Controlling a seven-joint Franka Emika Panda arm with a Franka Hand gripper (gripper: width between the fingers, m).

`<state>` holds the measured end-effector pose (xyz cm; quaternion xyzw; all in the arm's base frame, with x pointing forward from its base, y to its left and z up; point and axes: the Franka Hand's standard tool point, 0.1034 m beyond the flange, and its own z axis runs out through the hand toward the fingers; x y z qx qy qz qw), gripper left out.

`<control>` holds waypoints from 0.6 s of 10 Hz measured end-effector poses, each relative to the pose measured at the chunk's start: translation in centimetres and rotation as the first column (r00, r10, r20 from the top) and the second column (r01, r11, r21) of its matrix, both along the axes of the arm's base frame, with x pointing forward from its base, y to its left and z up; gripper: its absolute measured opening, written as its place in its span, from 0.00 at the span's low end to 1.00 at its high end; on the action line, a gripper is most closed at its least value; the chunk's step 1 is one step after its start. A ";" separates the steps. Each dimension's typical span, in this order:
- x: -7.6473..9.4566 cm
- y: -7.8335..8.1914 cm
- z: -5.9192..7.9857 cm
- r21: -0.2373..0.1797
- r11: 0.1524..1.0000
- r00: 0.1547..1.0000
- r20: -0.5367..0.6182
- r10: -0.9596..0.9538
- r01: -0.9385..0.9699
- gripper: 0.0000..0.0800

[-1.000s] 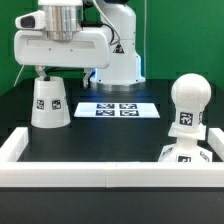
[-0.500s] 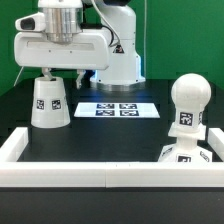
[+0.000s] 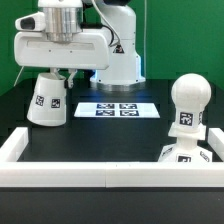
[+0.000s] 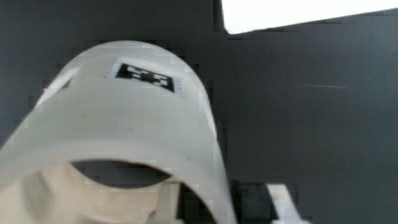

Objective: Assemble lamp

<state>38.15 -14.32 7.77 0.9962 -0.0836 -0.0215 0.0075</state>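
Note:
The white tapered lamp shade [image 3: 47,100] sits at the exterior view's left, tilted, with a square tag on its side. My gripper [image 3: 52,73] is right above it and shut on its top rim. In the wrist view the shade [image 4: 143,110] fills much of the picture's left half, and one finger [image 4: 267,200] shows just outside the shade's wall. The round-headed bulb [image 3: 188,100] stands upright on the stepped base [image 3: 183,156] at the exterior view's right, far from the gripper.
The marker board [image 3: 120,109] lies flat behind the middle of the table and also shows in the wrist view [image 4: 311,12]. A white raised rail [image 3: 100,171] runs along the front. The white robot pedestal [image 3: 122,55] stands at the back.
The shade has tipped from upright to tilted, and its bottom has swung toward the exterior view's left. The gripper stays on its top. The bulb and base have not moved.

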 end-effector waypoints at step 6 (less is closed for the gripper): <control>1.6 4.4 1.7 0.055 0.998 0.999 -0.003 -0.036 0.036 0.06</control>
